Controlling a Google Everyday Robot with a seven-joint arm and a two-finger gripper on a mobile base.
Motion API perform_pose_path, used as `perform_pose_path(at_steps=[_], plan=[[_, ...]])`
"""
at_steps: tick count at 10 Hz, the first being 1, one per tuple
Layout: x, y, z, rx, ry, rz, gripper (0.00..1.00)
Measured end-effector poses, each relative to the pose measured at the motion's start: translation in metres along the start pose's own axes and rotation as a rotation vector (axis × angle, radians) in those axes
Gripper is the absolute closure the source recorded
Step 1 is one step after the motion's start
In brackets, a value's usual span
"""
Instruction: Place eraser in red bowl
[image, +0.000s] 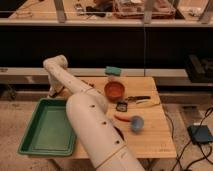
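Note:
The red bowl (114, 90) stands upright on the wooden table (150, 135), right of the middle. A small grey block with a dark top (121, 105), which looks like the eraser, lies flat just in front of the bowl, apart from it. My arm rises from the bottom of the view to an elbow at the back left and bends down. The gripper (52, 93) hangs at the table's left edge, above the far end of the green tray, far left of the bowl and the block.
A green tray (50, 127) lies at the front left. A teal block (113, 71) sits at the back edge. A light-blue cup (136, 123) and a red stick-like item (122, 118) lie in front. Black-handled and yellow tools (141, 100) lie right of the bowl.

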Motion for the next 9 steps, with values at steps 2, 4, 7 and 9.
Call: perform_pose_path(at_steps=[2,4,7,9], plan=[[0.006,-0.003,-0.034,0.041,0.014,-0.013,1.00],[0.016,-0.002,-0.108,0.128,0.043,-0.053,1.00],[0.009,0.017,-0.164,0.207,0.080,-0.139,1.00],[-0.009,0.046,-0.187,0.238,0.125,-0.202,1.00]])
